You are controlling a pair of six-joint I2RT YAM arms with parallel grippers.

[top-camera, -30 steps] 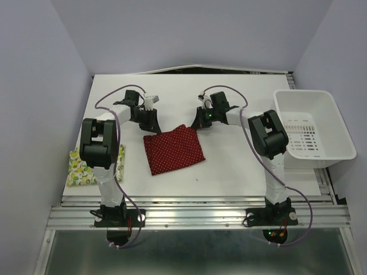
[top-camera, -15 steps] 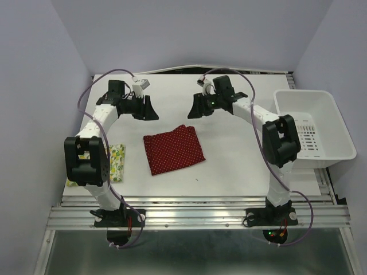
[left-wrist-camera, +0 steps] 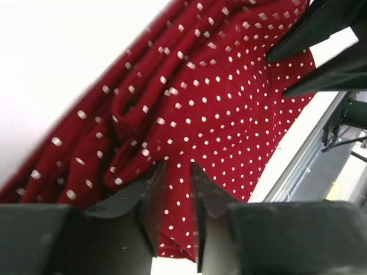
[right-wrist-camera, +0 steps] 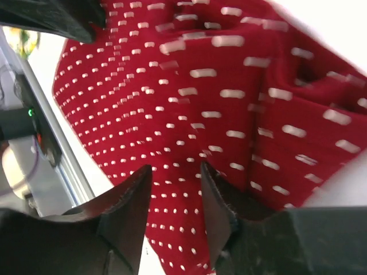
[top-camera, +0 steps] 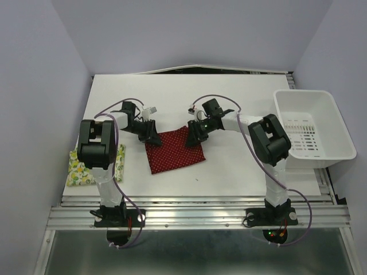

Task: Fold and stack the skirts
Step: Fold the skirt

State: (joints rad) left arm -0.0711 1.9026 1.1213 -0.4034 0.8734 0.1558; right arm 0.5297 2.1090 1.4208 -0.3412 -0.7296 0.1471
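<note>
Our left gripper (left-wrist-camera: pixel 176 166) sits low at the far left corner of the dark red dotted skirt (top-camera: pixel 175 152). Its fingers are only narrowly parted, with spotted cloth showing in the slot, and we cannot tell whether they pinch a fold or merely hover over it. Our right gripper (right-wrist-camera: pixel 175 167) is at the far right corner, fingers moderately apart over flat fabric, holding nothing. The skirt lies roughly square in the middle of the table (top-camera: pixel 241 166), rumpled into ridges along the far edge where both tools meet it (the right wrist view is smeared, so fine detail there is uncertain).

We judge the main risk to be an uneven grab. If one side catches and the other slips, lifting would drag the cloth askew and the fold would land crooked. The ridges add a second hazard: a pinch may take only the top layer, or several at once, and the fold would then bunch or fall open. Fingertips pressed this low could also skid on the tabletop.

The lemon-print skirt (top-camera: pixel 75 167) lies as a small rectangle near the left front edge, partly hidden by the left arm. A wide swing of that arm might disturb it. The white bin (top-camera: pixel 338 129) stands well apart on the right.
</note>
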